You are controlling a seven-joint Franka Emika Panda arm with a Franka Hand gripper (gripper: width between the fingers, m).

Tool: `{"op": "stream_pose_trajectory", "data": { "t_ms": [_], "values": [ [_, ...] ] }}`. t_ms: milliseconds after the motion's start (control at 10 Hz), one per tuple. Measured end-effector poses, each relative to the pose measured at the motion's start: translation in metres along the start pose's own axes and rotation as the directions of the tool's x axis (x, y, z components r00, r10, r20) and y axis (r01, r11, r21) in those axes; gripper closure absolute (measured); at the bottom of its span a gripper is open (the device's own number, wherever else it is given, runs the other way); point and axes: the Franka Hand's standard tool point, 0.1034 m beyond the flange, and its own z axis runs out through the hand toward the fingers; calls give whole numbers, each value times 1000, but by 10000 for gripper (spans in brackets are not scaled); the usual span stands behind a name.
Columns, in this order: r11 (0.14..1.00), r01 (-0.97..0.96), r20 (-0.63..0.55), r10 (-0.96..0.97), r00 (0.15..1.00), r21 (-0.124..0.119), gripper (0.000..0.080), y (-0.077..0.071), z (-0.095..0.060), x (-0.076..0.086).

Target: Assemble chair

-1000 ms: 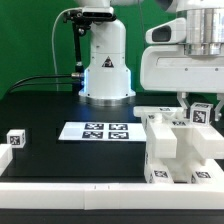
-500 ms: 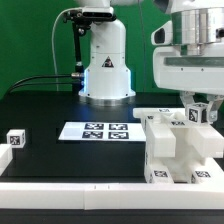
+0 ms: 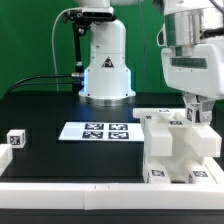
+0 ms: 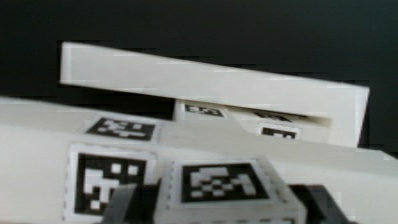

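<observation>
Chair (image 3: 178, 150) sits on black table (image 3: 50, 110), green backdrop (image 3: 30, 40) behind; tool (image 3: 197, 110) grips its tagged piece (image 4: 217, 185).

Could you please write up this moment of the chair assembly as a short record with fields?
Gripper: the gripper is at the exterior view's right, shut on a small tagged white piece over the chair assembly.
Chair assembly: a white blocky structure sits at the exterior view's right, near the front rail.
Loose part: a small tagged white block stands alone at the exterior view's left.
Marker board: the marker board lies flat in front of the robot base.
Surface: black table.
</observation>
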Motion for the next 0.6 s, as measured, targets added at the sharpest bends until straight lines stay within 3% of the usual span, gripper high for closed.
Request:
{"op": "stream_pose_trajectory", "data": {
  "t_ms": [300, 600],
  "values": [
    [951, -309, 60, 309, 949, -1, 535, -1, 1, -1],
    [925, -380, 70, 378, 923, 14, 535, -2, 1, -2]
  ]
}}
